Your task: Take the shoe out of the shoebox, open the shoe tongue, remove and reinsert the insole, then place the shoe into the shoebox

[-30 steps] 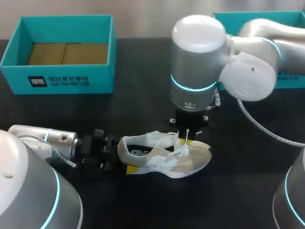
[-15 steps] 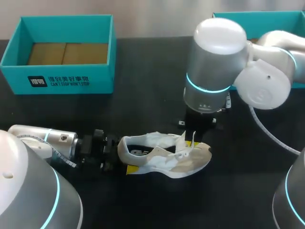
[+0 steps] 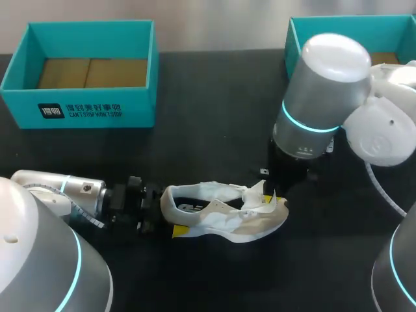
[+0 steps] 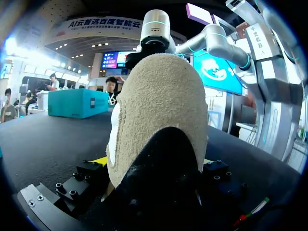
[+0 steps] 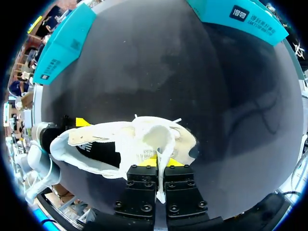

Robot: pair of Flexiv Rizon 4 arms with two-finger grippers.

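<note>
A white and beige shoe [image 3: 221, 218] lies on the black table, toe to the right. My left gripper [image 3: 168, 211] comes in from the left, and its wide-set fingers clasp the heel [image 4: 159, 110] from both sides. One yellow tip [image 3: 179, 231] shows under the heel. My right gripper [image 5: 160, 166] hangs over the forefoot, shut on the white tongue [image 5: 161, 139]. The tongue [image 3: 260, 195] is drawn up and toward the toe. The shoe's dark inside [image 5: 98, 154] shows behind it. In the head view that gripper's yellow fingertips show at the tongue.
A teal shoebox [image 3: 91, 107] with cardboard inside stands at the back left. A second teal box [image 3: 338, 26] stands at the back right, partly behind my right arm. Bare black tabletop lies between the boxes and the shoe.
My right arm has moved to the right, pulling the tongue from over the laces toward the toe. The shoe and my left arm have stayed in place.
</note>
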